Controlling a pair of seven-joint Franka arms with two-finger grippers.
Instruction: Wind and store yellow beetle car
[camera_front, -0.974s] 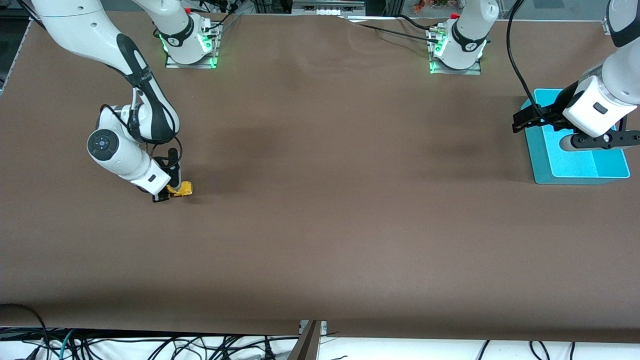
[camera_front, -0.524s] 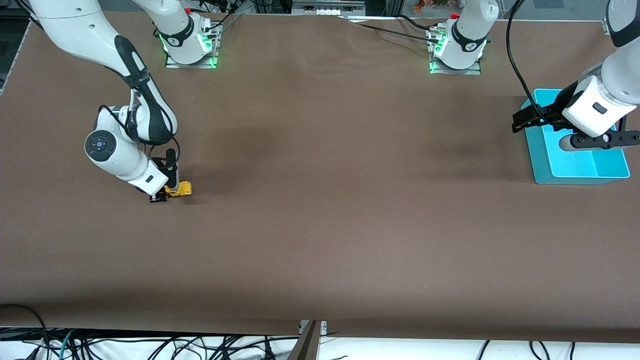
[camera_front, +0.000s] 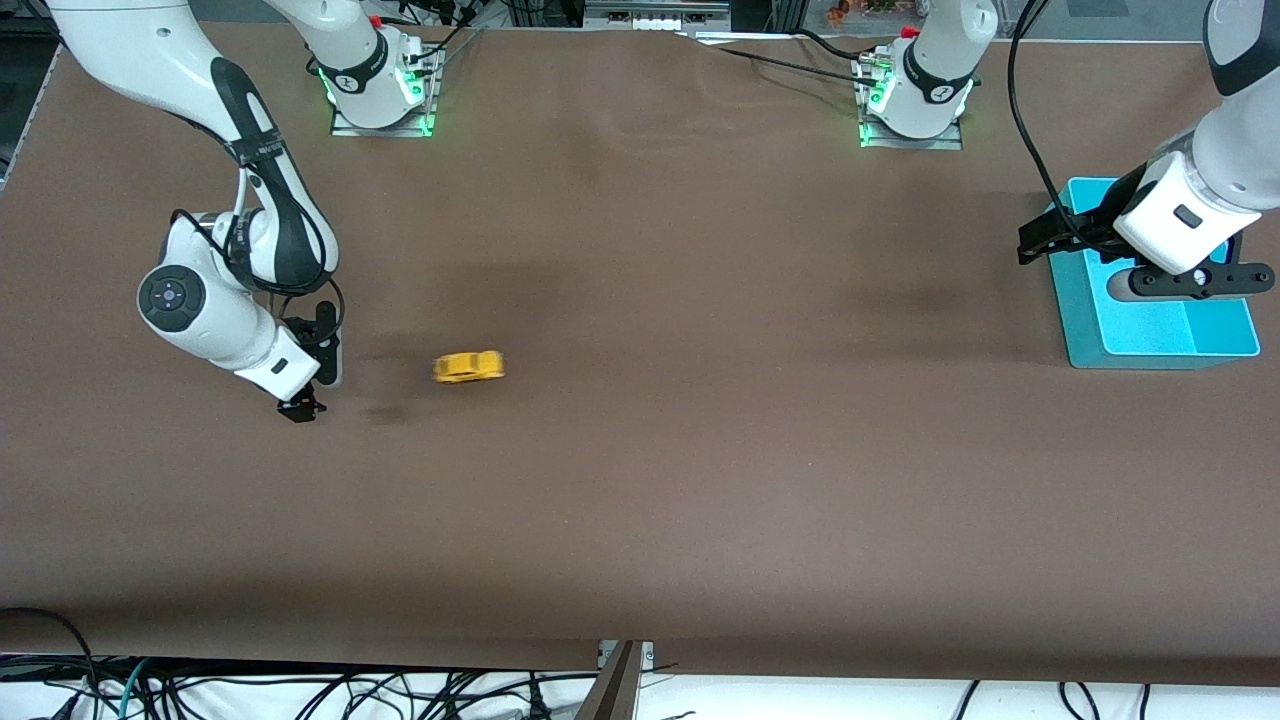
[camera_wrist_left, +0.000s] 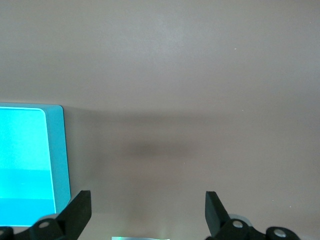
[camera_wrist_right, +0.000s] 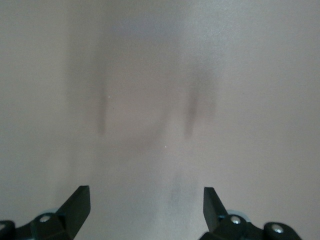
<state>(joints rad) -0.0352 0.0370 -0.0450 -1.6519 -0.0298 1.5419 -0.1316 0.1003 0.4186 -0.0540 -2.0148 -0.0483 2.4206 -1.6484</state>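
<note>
The yellow beetle car (camera_front: 469, 367) has just been released by the right gripper (camera_front: 312, 385), whose jaws are now spread and empty; it is seen alone on the table (camera_front: 640, 480), near that gripper, toward the teal tray (camera_front: 1090, 345). The left gripper (camera_front: 1120, 262) is kept waiting over the tray, jaws apart.

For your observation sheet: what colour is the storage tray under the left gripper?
Turquoise tray; clearest in the front view.

Right gripper (camera_front: 312, 385) low near the right arm's table end, fingers spread, empty. Left gripper (camera_front: 1125, 262) waits, spread wide.
</note>
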